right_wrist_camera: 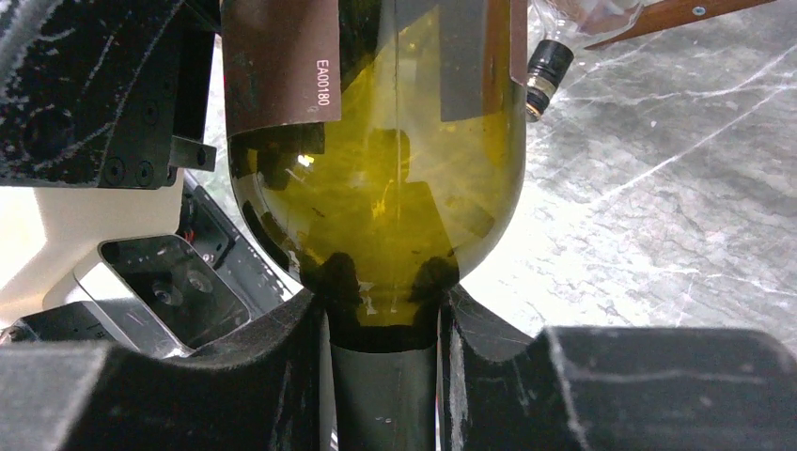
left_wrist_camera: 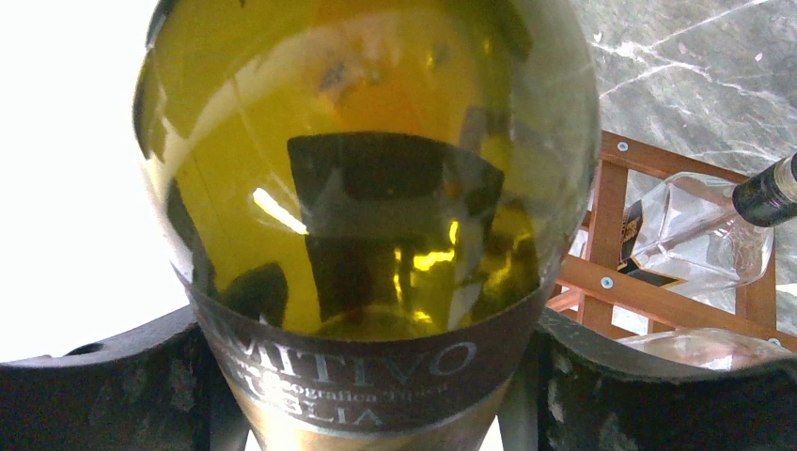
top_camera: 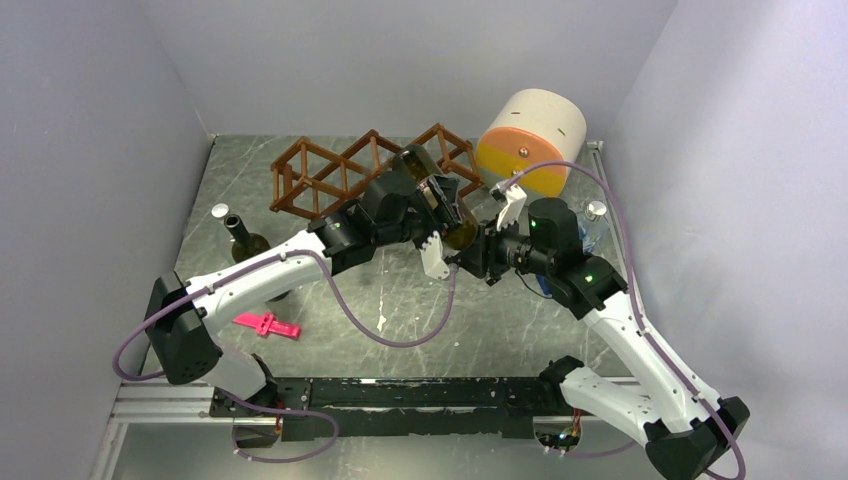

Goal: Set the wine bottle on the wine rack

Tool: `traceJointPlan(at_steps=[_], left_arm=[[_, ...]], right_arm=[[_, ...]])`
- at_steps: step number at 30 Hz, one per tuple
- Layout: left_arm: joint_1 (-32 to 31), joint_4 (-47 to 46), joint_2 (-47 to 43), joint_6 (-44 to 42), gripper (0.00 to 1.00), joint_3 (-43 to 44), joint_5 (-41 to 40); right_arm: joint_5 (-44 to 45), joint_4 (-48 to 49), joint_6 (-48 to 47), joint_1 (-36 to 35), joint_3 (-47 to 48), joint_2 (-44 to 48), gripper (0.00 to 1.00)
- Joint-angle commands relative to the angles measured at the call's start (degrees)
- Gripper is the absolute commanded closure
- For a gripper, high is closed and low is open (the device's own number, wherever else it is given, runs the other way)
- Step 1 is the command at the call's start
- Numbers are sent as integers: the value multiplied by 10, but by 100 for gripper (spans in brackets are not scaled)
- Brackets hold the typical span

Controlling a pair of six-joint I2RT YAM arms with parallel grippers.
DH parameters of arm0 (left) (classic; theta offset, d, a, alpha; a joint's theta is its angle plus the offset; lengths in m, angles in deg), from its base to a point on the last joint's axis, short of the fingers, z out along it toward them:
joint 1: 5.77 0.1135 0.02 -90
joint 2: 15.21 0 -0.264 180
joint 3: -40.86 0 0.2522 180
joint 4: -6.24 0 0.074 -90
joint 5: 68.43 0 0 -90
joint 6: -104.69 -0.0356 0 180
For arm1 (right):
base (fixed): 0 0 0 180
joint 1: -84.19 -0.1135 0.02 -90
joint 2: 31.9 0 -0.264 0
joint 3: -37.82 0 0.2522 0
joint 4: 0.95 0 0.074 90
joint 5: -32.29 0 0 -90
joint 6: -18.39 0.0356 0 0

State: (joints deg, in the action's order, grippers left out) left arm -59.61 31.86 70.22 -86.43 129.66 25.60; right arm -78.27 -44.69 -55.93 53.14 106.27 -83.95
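Grey marbled table (top_camera: 500,320), walled in on three sides. Reddish-brown wooden wine rack (top_camera: 343,166) sits at the back centre, with a cream, orange and yellow cylinder (top_camera: 530,135) just beside its right end.

Wine bottle (right_wrist_camera: 376,188): olive-green glass, brown label, held off the table between both arms just in front of the rack's right half. The long axis runs roughly back-left to near-right. The base end points at the rack and the neck points back toward the right arm. Can't tell from the top view whether the base is inside a cell, because the arms cover it.

Left gripper (left_wrist_camera: 371,329): jaws spread wide around the bottle body at the label band, one finger on each side, gripping it.

Right gripper (right_wrist_camera: 382,301): jaws narrow, clamped on the dark foil neck right under the shoulder, with the pads (right_wrist_camera: 282,357) against it on both sides.

Dark green bottle (top_camera: 245,245) stands upright at the left, well apart from the rack. Clear glass bottle (left_wrist_camera: 700,235) with a black cap lies at the rack; it's cut off in the wrist views. Small pink plastic piece (top_camera: 267,324) lies on the table near the left arm; can't make out what it is.
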Motion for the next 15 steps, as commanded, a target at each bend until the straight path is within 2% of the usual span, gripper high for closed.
traceJointPlan(at_steps=[1, 2, 4, 5, 6, 11, 15], left_arm=[[-18, -141, -22, 57, 84, 21, 33], [-18, -148, -24, 62, 76, 15, 31], [-18, -160, -28, 72, 44, 2, 23], [-18, -172, -31, 79, 6, -9, 20], [-18, -189, -36, 84, 1, -23, 17], [-18, -288, -70, 107, 2, -104, 18], [-18, -266, -91, 148, 2, -117, 23]], right_arm=[[37, 16, -4, -9, 5, -4, 100], [41, 18, -4, -9, 5, 0, 100], [47, 23, -4, -9, 5, 7, 100], [53, 26, -2, -9, 6, 12, 100], [60, 30, 0, -10, 7, 16, 100], [116, 38, 14, -9, 14, 35, 100], [177, 42, 27, -9, 20, 47, 100]])
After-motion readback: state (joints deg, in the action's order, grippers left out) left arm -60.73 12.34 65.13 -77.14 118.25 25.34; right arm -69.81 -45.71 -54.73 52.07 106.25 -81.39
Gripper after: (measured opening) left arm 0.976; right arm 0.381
